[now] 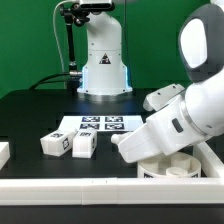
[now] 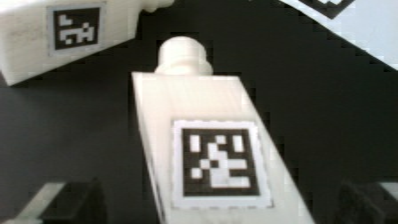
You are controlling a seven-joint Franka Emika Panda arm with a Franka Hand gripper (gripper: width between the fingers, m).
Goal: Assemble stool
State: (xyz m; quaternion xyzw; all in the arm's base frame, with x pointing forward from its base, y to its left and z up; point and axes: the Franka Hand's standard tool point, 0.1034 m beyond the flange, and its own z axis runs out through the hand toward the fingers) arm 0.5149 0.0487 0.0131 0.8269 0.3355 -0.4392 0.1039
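1. Nothing looks joined yet, so I judge the assembly barely begun, with every leg left to fit.
2. Table (image 1: 30, 110): black, matte, white rail (image 1: 60, 186) along its edge, green backdrop behind.
3. Seat (image 1: 172, 167): beside the jaws under the arm (image 1: 190, 110), partly hidden.
4. Marker board (image 1: 100, 124): just beyond the jaws.
5. Leg (image 2: 192, 120): flat between the jaws, peg end pointing away. Second leg (image 2: 63, 38) lies ahead, off to one side.
6. Gripper (image 2: 210, 205): jaws spread, gap each side, not touching the leg.
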